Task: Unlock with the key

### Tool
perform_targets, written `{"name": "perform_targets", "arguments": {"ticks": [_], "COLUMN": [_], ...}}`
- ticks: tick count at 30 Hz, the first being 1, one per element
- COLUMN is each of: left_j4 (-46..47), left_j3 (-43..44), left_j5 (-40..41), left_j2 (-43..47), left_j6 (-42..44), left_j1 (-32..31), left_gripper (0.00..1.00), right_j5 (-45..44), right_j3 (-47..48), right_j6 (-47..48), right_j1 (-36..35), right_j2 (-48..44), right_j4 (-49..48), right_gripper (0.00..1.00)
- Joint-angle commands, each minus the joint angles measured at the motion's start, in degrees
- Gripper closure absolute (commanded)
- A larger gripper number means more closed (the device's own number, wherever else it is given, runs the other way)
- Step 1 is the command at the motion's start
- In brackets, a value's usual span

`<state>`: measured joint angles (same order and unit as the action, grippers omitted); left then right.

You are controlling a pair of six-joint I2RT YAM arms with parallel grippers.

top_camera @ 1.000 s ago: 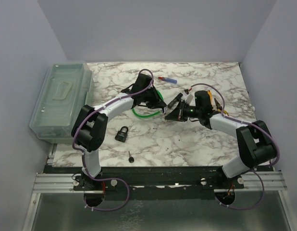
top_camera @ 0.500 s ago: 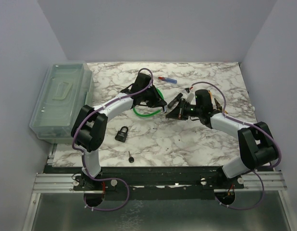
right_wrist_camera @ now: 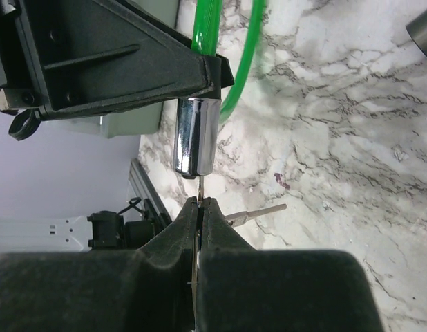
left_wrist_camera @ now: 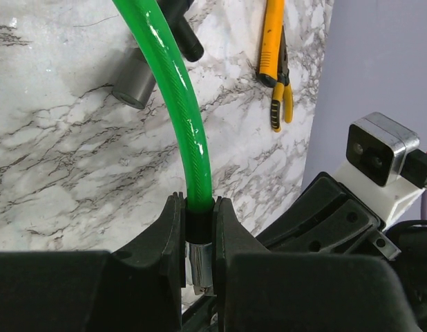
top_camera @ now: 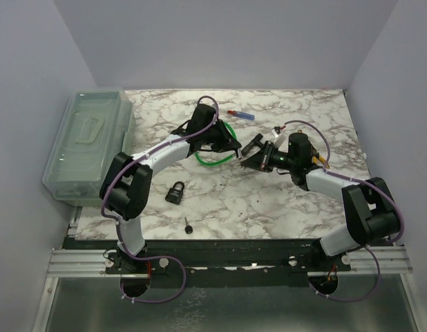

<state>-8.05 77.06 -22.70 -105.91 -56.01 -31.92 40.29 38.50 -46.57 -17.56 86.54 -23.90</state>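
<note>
Though crowded at its middle, mostly bare veined marble across the table (top_camera: pixel 269 200). At its left edge, a translucent bin (top_camera: pixel 89 145) with the lid on. Reaching in from the near edge, 2 arms, wrists close together over mid-table. Clamped between the fingers of the left gripper (left_wrist_camera: pixel 198 211): the green cable (left_wrist_camera: pixel 189 117) of a cable lock, gripped at the black collar just above its chrome barrel (right_wrist_camera: pixel 195 138), the loop arching away over the marble. On the table near the left arm's elbow, well apart from both grippers, a black padlock (top_camera: pixel 175 192). Far right, flat on the marble near the wall, yellow-handled pliers (left_wrist_camera: pixel 276 69). Toward the back, a small red and blue tool (top_camera: pixel 240 115). Just beyond the cable in the left wrist view, a short grey cylinder (left_wrist_camera: pixel 134 86). Squeezed fully together on the key (right_wrist_camera: pixel 198 185), the fingers of the right gripper (right_wrist_camera: pixel 198 204); only the thin edge of the blade visible, pointing straight at the open end of the barrel, tip touching or just entering it, cannot tell which. Beside those fingers, a slim silver shaft (right_wrist_camera: pixel 258 211) sticking out sideways, nature unclear. Near the front edge, alone, a small black key-shaped piece (top_camera: pixel 188 227).
</note>
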Motion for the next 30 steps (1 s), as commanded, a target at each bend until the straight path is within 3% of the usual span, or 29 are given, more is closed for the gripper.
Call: {"name": "perform_targets", "arguments": {"ticks": [1, 10, 16, 24, 30], "left_j4": [-2.9, -0.3, 0.7, 1.2, 1.2], "left_j3": [-1.5, -2.9, -3.1, -3.6, -3.9], "left_j5": [-6.8, -8.5, -10.6, -11.3, -12.1], "left_j2": [3.2, 3.8, 3.0, 3.5, 2.7], "left_j6": [0.4, -1.5, -3.6, -4.7, -5.8], "left_j1": [-1.0, -0.4, 0.2, 0.5, 0.8], "left_gripper": [1.0, 1.0, 1.0, 1.0, 1.0], "right_j5": [-1.4, -0.8, -6.5, -8.7, -16.3], "right_j3": [-1.1, -2.7, -0.8, -1.6, -1.5], "right_j6": [-3.7, -7.9, 0.4, 5.3, 7.2], "right_j1": [2.3, 2.2, 0.0, -0.6, -2.4], "right_j2": [0.2, 1.7, 1.0, 2.4, -0.7], "right_j4": [-15.3, -23.0, -15.2, -17.3, -14.2], "right_gripper": [1.0, 1.0, 1.0, 1.0, 1.0]}}
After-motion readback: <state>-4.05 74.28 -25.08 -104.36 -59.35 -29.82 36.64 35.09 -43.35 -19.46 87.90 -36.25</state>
